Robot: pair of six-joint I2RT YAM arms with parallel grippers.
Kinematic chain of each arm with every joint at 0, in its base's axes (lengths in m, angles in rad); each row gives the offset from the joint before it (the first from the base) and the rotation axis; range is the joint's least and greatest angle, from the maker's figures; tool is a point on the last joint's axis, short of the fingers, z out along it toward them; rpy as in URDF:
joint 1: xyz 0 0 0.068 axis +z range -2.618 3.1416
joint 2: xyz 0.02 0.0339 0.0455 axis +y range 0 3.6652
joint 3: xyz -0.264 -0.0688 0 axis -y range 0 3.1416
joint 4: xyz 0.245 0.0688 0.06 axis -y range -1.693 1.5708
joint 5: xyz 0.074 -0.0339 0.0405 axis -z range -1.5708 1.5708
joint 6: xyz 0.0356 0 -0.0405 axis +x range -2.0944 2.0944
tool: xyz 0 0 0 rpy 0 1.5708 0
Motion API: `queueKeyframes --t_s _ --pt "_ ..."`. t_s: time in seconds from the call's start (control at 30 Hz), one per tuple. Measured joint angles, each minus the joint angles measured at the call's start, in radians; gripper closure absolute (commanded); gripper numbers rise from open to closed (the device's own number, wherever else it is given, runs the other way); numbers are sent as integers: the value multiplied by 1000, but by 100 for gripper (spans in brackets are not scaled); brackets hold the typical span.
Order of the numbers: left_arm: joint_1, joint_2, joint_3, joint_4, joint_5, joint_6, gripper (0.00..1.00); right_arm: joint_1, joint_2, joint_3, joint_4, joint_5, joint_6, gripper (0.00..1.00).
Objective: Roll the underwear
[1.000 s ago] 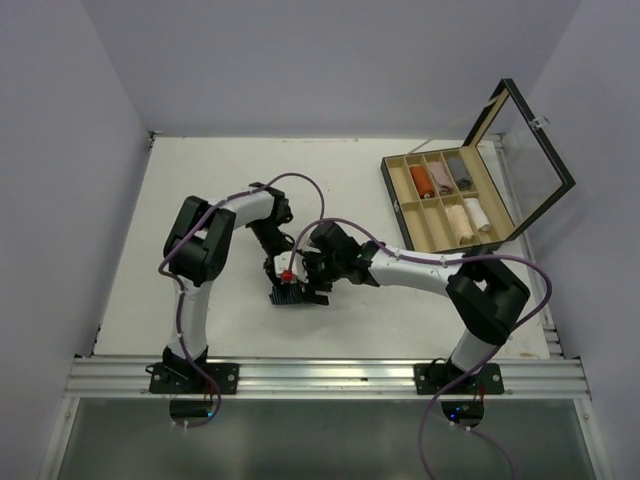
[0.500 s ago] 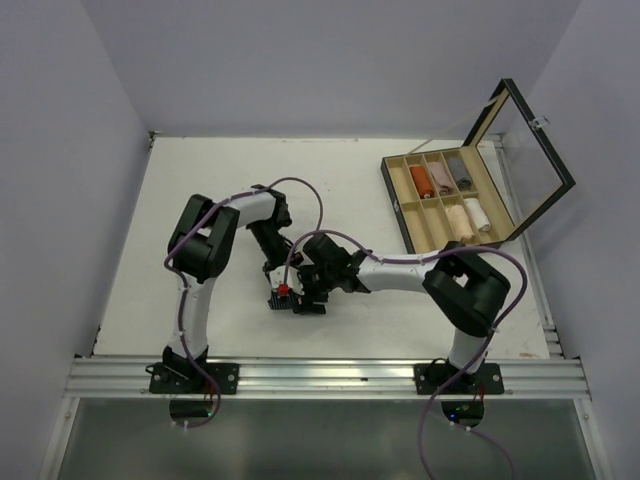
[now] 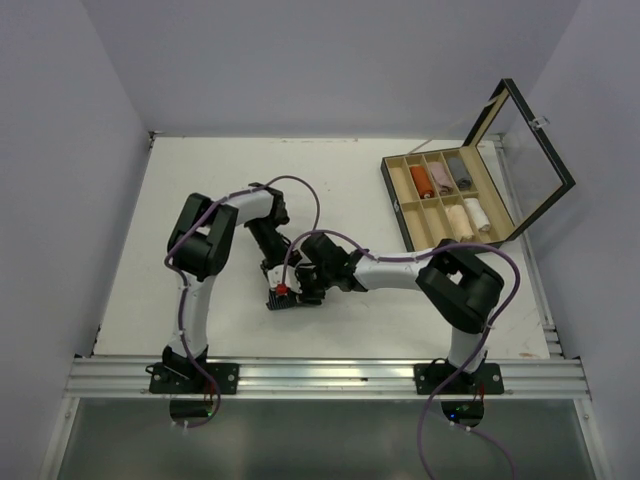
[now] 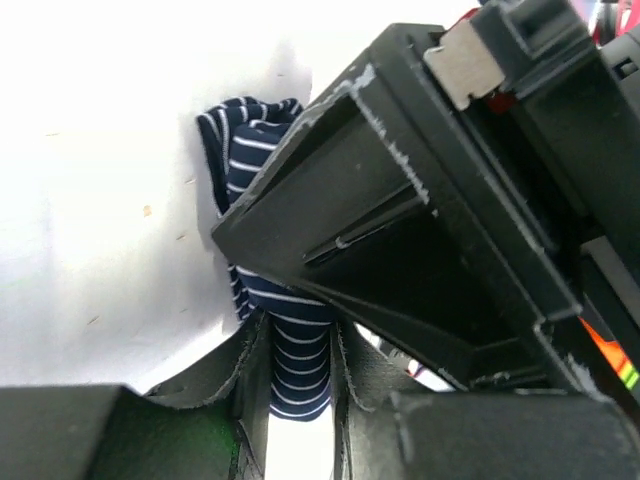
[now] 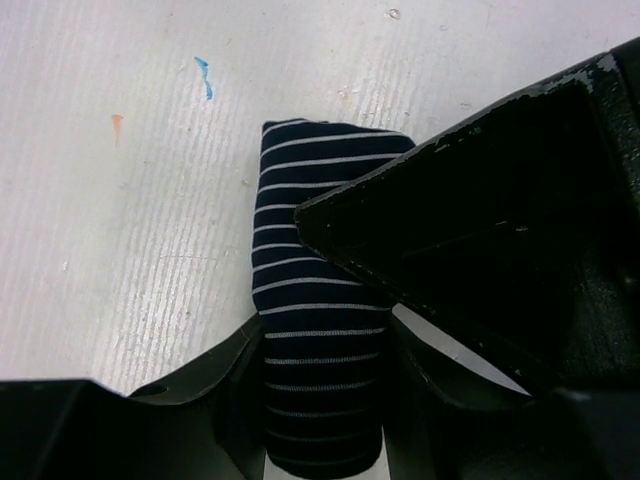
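The navy underwear with thin pale stripes [image 3: 281, 300] lies as a narrow rolled bundle on the white table, near the front centre. My left gripper [image 3: 274, 286] comes at it from behind and is shut on one end; in the left wrist view the striped cloth [image 4: 292, 352] is pinched between its fingers [image 4: 252, 372]. My right gripper [image 3: 299, 292] comes in from the right and is shut on the roll [image 5: 318, 300], which fills the gap between its fingers. The two grippers almost touch. No loose pink-and-white or beige garment shows on the table.
An open compartmented wooden box [image 3: 393, 196] with a raised glass lid [image 3: 528, 165] stands at the back right and holds several rolled cloths. Grey walls close in the table on the left, back and right. The aluminium rail [image 3: 320, 375] runs along the near edge.
My right wrist has moved left and its elbow has swung in. My right gripper and the navy bundle have shifted slightly toward the near edge.
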Motion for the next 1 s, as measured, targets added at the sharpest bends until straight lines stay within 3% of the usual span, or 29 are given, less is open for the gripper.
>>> queueKeyframes --t_s 0.17,0.37,0.47,0.57,0.6,0.63,0.87,1.0 --pt "45 -2 100 -3 -35 0 64 -6 -10 0 13 56 14 100" --pt "230 -24 447 109 -97 1 51 -64 -98 -18 -97 50 133 100" --pt "316 -111 496 186 -97 -7 48 -145 -170 -18 -140 23 237 100" --pt "335 -218 476 250 -81 -28 40 -293 -261 -18 -160 18 331 100" --pt "331 -260 452 290 -66 -42 28 -352 -294 -18 -168 18 357 100" --pt "325 -301 424 326 -51 -58 0 -412 -329 -18 -175 21 380 100" --pt "303 -455 293 568 32 -227 0 -801 -561 -31 -206 145 447 100" --pt "303 -456 275 672 32 -322 0 -909 -618 -53 -214 307 443 100"
